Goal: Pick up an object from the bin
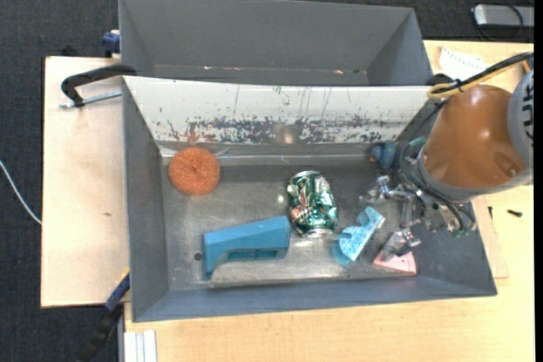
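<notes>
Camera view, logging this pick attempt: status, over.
Gripper low at right front of bin. Pink wedge and light blue piece nearest it. Crushed green can apart, further left.

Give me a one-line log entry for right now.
gripper: low, right front of bin | nearest: pink wedge, light-blue piece | elsewhere: crushed green can, blue block, orange scrub ball

Open bin floor [246, 199] lies left of the crushed can [311, 203] (an orange ball [194, 171] sits farther left); a blue block [248, 243] and teal scrap [358, 237] crowd it.
</notes>
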### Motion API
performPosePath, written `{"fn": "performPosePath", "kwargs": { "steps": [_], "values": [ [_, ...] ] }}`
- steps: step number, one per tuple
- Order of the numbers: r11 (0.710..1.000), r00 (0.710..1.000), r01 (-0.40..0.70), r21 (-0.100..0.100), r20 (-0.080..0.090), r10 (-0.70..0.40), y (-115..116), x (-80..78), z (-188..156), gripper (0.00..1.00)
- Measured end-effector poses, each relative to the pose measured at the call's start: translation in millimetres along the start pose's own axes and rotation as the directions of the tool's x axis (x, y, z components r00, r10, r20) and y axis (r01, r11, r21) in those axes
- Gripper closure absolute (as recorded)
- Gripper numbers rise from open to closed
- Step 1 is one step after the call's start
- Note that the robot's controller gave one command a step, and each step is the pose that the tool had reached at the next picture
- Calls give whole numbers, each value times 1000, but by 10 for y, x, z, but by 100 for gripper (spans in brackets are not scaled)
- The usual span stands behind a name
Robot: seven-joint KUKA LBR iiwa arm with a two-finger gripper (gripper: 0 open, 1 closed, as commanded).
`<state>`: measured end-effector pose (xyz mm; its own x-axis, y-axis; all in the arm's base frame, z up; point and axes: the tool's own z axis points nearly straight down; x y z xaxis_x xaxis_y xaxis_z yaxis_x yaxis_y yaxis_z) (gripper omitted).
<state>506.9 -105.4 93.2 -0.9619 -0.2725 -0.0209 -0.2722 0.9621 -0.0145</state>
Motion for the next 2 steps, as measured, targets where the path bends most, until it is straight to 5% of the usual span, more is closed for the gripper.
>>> {"fn": "performPosePath", "kwargs": {
  "steps": [1,2],
  "values": [
    [998,998,60,-17,-19,-61,-6,41,169,100],
    [998,998,60,-17,-19,-60,-8,41,169,100]
  ]
}}
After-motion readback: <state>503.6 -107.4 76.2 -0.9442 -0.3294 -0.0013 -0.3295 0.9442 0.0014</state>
